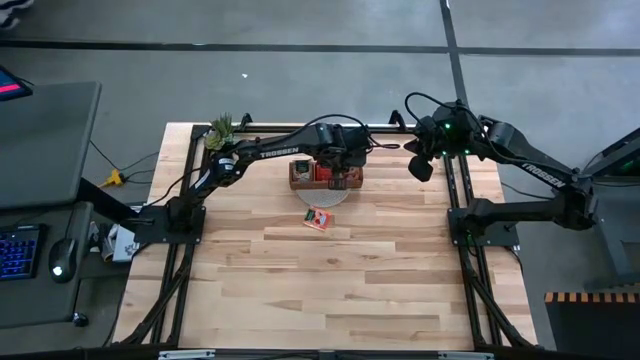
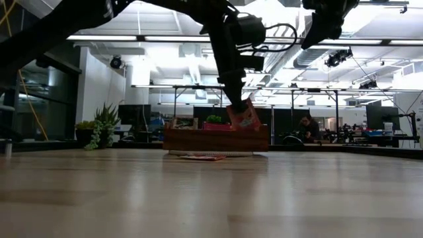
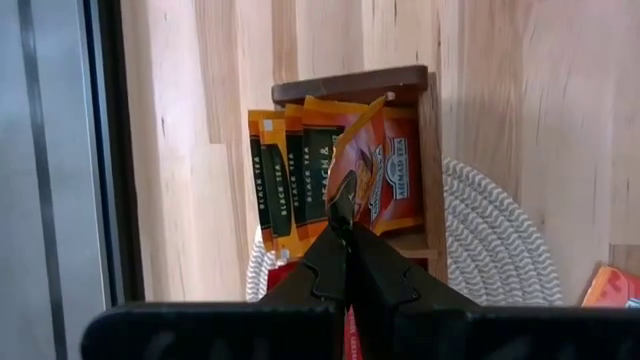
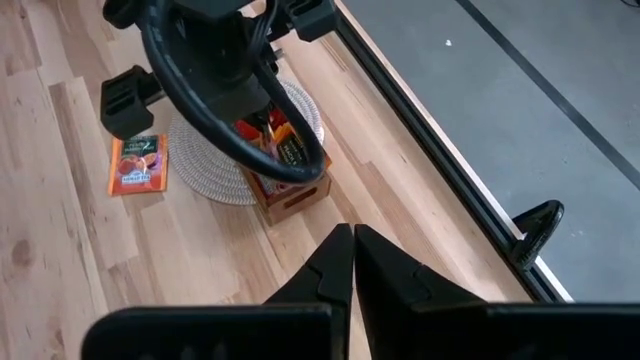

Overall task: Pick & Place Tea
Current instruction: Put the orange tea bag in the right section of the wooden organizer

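Observation:
A brown wooden tray stands on a round woven mat at the table's far middle. Orange and black tea sachets stand on edge in its end compartment. My left gripper is over that end of the tray, shut on a red-orange tea sachet. Another red sachet lies flat on the table just in front of the mat. My right gripper hangs raised at the far right, shut and holding nothing. My left gripper pinches the red-orange sachet at one edge between its two fingertips. The fingers slant steeply down from above. The sachet hangs tilted below them, its lower part level with the tray's top edge; whether it touches the tray I cannot tell.
The woven mat reaches out past the tray's sides. A small potted plant stands at the far left corner. Black frame rails run along the table's left and right edges. Bare wood fills the table's near half.

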`<state>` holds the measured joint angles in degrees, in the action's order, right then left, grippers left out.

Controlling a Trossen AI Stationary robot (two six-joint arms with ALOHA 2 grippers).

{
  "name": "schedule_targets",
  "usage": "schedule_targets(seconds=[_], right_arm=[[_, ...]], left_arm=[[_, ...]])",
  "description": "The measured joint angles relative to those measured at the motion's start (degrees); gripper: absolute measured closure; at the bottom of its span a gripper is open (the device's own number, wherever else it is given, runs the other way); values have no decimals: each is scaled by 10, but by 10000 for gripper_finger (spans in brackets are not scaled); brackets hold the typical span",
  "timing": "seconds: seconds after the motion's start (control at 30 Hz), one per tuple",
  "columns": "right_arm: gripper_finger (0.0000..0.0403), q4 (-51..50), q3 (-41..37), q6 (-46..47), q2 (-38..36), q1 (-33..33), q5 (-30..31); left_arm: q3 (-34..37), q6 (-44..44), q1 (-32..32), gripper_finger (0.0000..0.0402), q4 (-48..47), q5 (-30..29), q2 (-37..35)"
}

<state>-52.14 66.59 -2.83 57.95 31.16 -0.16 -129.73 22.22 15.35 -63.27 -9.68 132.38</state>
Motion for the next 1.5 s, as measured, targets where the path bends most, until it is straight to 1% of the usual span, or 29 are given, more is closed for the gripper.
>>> schedule_targets(seconds=[0.47, 0.63, 0.8, 0.9, 1.07, 1.33, 1.4, 1.5], right_arm=[[391, 0, 0, 5, 0, 0, 0], [391, 0, 0, 8, 0, 0, -1], [391, 0, 0, 10, 0, 0, -2], [391, 0, 0, 10, 0, 0, -2], [391, 0, 0, 13, 0, 0, -3], [391, 0, 0, 13, 0, 0, -3], [391, 0, 0, 13, 0, 0, -3], [391, 0, 0, 13, 0, 0, -3]], left_arm=[[0, 0, 0, 397, 8, 19, 0], [0, 0, 0, 371, 23, 18, 0], [0, -4, 0, 339, 7, 16, 0], [0, -6, 0, 326, -6, 16, 0], [0, -6, 0, 322, -1, -14, 0], [0, -6, 1, 322, 21, -112, 0], [-3, -7, 5, 322, 20, -119, -2], [-23, -18, 11, 322, 15, -111, -7]])
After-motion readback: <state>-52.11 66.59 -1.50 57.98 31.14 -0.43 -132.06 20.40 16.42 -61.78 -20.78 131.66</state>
